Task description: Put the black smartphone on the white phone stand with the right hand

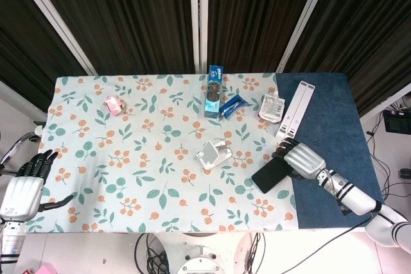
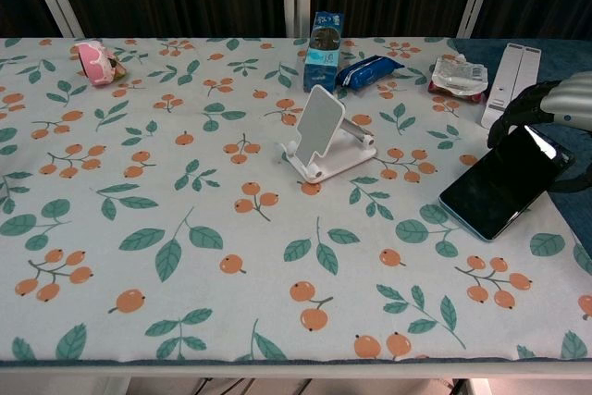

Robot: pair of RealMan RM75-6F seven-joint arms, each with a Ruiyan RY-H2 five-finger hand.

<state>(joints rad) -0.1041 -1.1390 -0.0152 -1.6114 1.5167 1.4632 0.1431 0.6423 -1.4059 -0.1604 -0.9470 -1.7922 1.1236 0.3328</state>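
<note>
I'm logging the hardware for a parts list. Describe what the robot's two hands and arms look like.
Both hands have silver-grey metal backs and black fingers. The right hand joins a silver-white forearm with a dark band at the wrist. The left hand shows the same silver back plate, its black fingers slim and segmented. Black stripes and small markings are visible on the arms.
</note>
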